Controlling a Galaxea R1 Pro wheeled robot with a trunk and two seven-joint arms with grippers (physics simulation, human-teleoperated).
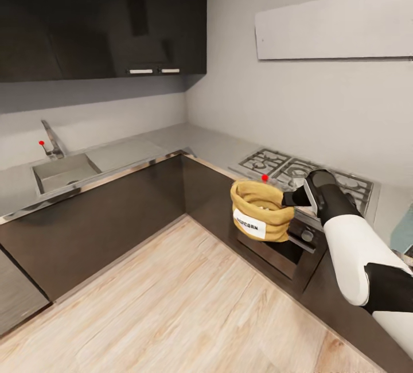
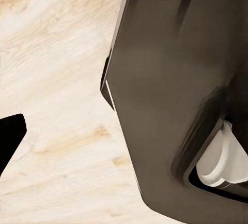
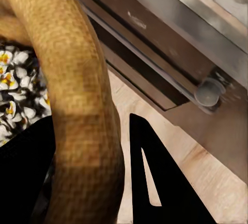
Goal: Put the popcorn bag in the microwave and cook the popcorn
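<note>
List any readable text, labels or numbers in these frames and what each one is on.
"POPCORN": dark capitals on the white label on the front of the popcorn bag, held by the right gripper; slightly blurred but legible.
Oven knob below the hob: no readable marking.
No other text in view.

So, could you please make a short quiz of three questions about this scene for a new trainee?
1. True or false: the popcorn bag rests on the countertop.
2. What does the right gripper hold? A) the tap B) the rim of the bag C) an oven knob
3. Fill the gap: inside the bag, the right wrist view shows white and yellow ____.

Key:
1. False. The bag hangs in the air in front of the oven, beside the stove.
2. B. One finger is outside the rolled rim, the other inside.
3. Popcorn.
</note>
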